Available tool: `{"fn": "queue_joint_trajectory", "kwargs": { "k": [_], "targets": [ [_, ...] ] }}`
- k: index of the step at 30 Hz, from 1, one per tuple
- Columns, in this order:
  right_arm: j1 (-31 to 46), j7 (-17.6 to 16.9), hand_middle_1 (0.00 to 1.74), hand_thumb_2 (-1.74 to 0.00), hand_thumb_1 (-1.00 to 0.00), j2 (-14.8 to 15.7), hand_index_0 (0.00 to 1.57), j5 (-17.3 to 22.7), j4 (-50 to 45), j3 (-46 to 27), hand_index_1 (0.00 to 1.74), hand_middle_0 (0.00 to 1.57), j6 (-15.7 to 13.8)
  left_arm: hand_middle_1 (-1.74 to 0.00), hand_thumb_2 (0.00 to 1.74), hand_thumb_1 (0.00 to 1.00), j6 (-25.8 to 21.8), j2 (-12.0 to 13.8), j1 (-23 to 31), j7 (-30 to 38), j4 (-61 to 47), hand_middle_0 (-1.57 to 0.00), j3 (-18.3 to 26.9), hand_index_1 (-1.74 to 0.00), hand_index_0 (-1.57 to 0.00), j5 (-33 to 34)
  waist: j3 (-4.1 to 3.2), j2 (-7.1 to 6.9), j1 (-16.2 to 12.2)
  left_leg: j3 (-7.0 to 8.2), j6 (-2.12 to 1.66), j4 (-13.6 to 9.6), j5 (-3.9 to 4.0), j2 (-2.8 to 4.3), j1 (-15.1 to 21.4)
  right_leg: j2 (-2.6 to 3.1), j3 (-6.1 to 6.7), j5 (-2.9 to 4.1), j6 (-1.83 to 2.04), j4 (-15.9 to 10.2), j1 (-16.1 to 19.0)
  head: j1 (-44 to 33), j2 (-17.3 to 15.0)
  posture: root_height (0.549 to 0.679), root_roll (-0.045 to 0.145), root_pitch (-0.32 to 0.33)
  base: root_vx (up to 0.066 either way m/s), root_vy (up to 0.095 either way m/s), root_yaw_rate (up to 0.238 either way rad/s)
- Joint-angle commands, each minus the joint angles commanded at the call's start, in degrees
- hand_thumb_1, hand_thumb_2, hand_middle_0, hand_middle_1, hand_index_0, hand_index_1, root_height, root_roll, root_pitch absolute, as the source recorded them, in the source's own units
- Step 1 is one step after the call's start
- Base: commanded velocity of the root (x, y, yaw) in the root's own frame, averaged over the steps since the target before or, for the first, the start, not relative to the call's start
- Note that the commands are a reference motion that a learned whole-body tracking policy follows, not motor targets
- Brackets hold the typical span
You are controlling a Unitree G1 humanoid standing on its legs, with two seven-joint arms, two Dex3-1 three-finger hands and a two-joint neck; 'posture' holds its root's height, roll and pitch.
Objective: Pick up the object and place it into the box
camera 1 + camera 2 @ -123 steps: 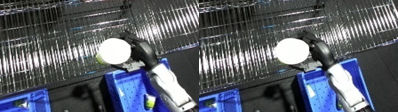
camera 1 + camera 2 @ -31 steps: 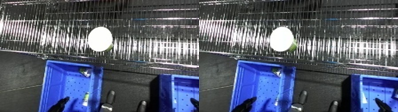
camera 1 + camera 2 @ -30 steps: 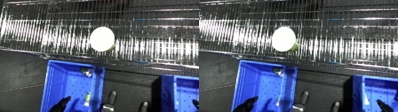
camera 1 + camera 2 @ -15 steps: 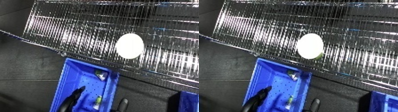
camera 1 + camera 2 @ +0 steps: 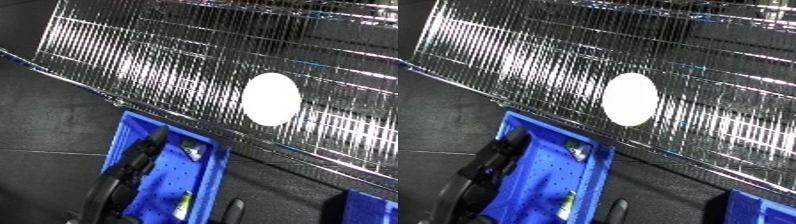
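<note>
I am reaching my left hand [image 5: 133, 165] with relaxed, empty fingers over the blue perforated plastic bin [image 5: 129, 137]. The white oval object [image 5: 270, 99] is sitting beyond the bin on the silver wire rack [image 5: 133, 55]; picking it up comes next, I judge.

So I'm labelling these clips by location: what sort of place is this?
Probably a storeroom or a warehouse-style picking area: a wire mesh shelf holding a white round object, and blue perforated bins on a dark floor.
</note>
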Motion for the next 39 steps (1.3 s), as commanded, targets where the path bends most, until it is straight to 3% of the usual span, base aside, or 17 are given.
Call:
{"fn": "queue_joint_trajectory", "kwargs": {
  "k": [7,14,21,29,39],
  "targets": [
    [1.41,0.41,0.0,0.0,0.0,1.17,0.0,1.67,0.41,-1.0,0.0,0.0,-0.47,0.0,0.0,0.0,-1.65,-1.09,0.51,-0.66,-5.77,0.0,3.67,0.0,0.0,-1.46,0.0,-1.08,1.06,-0.64,-0.09,-0.25,-0.17,-0.33,0.05,0.01,-0.74,0.05,-0.07,-0.42,0.58,2.11,-1.0,0.644,0.032,0.071,0.029,-0.045,0.068],
    [1.34,1.04,0.0,0.0,0.0,1.97,0.0,2.15,0.44,-1.16,0.0,0.0,0.15,0.0,0.0,0.0,-0.16,-1.73,-1.22,3.43,-5.87,0.0,4.33,0.0,0.0,3.04,0.0,-2.26,0.71,-0.82,-0.04,0.17,-0.45,-0.23,-0.04,0.46,-0.67,0.1,0.0,-0.48,0.87,1.26,-1.08,0.644,0.027,0.069,0.024,-0.017,-0.031],
    [0.93,1.7,0.0,0.0,0.0,2.46,0.0,1.76,0.15,-0.23,0.0,0.0,1.13,0.0,0.0,0.0,0.32,-2.44,-4.9,8.36,-4.93,0.0,2.18,0.0,0.0,7.22,0.0,-3.55,-0.72,-0.49,0.21,1.2,-1.0,0.56,-0.41,1.39,0.34,0.36,0.16,-0.4,0.55,-1.67,-0.52,0.643,0.017,0.068,0.012,0.01,-0.134],
    [-1.83,2.58,0.0,0.0,0.0,3.0,0.0,0.09,0.65,1.83,0.0,0.0,3.11,0.0,0.0,0.0,0.8,-6.01,-12.81,14.01,0.97,0.0,-2.39,0.0,0.0,10.05,0.0,-5.21,-3.29,0.35,0.61,2.85,-1.7,1.58,-1.03,2.69,2.12,0.68,0.3,0.34,-0.62,-7.74,1.11,0.639,0.007,0.066,0.003,0.034,-0.192],
    [-4.55,2.9,0.0,0.0,0.0,3.22,0.0,-1.3,-0.3,4.06,0.0,0.0,3.57,0.0,0.0,0.0,0.98,-8.3,-20.74,18.77,10.45,0.0,-5.67,0.0,0.0,13.68,0.0,-6.79,-6.34,1.36,0.75,4.95,-2.49,2.98,-2.23,3.88,3.92,0.93,0.51,1.5,-2.59,-12.65,3.51,0.634,-0.002,0.068,-0.003,0.038,-0.156]
  ]
}}
